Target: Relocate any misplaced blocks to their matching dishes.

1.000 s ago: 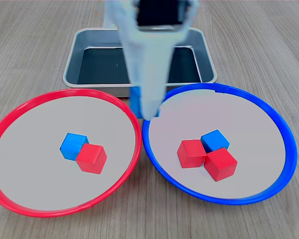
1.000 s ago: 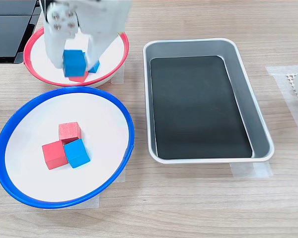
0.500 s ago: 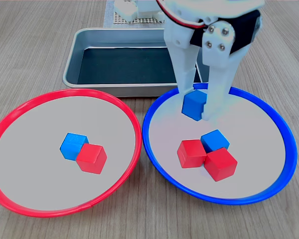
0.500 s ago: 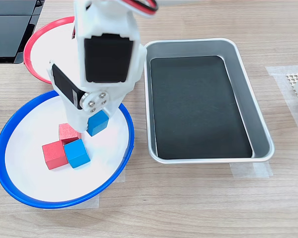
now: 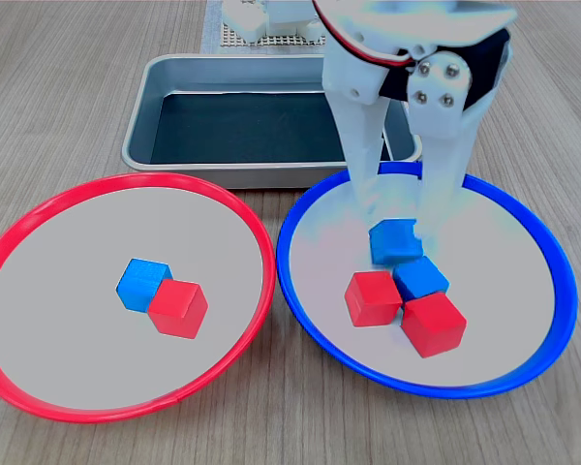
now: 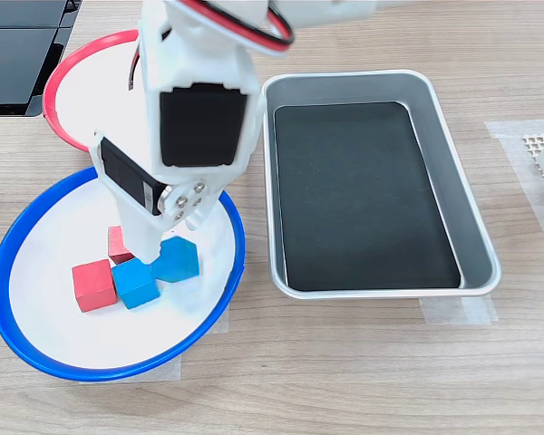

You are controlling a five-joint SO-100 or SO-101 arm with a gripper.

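The hand (image 5: pixel 404 228) has descended into the blue-rimmed dish (image 5: pixel 552 254) and brought the carried blue block (image 5: pixel 394 241) down to the dish floor; 0.5 s ago the block hung higher, nearer the dish's far rim. In both exterior views the block now sits against the blue resident block (image 5: pixel 420 278), just beside the cluster. The 2 red blocks (image 5: pixel 372 297) in that cluster have shifted a little, the one nearest the dish's front rim (image 5: pixel 434 325) most visibly, so the descent appears to have nudged the group. The 2 fingers (image 5: pixel 368 184) straddle the block; whether they press on it or have slackened cannot be told, since their tips blur into it in the first exterior view and the arm body covers them in the second exterior view.

Judged from this, 1 blue block is delivered or nearly so. Remaining work: the 2 red blocks in the blue-rimmed dish, and 1 blue block (image 5: pixel 141 284) touching a red block (image 5: pixel 177 308) in the red-rimmed dish (image 5: pixel 10 242).

Hidden or unclear: in the second exterior view the arm covers most of the red-rimmed dish (image 6: pixel 68 77), including its blocks, and part of 1 red block (image 6: pixel 117 245) in the blue-rimmed dish. The grey tray (image 5: pixel 174 73), behind both dishes on the bench (image 5: pixel 58 87), shows no blocks, though the arm screens 1 of its corners.
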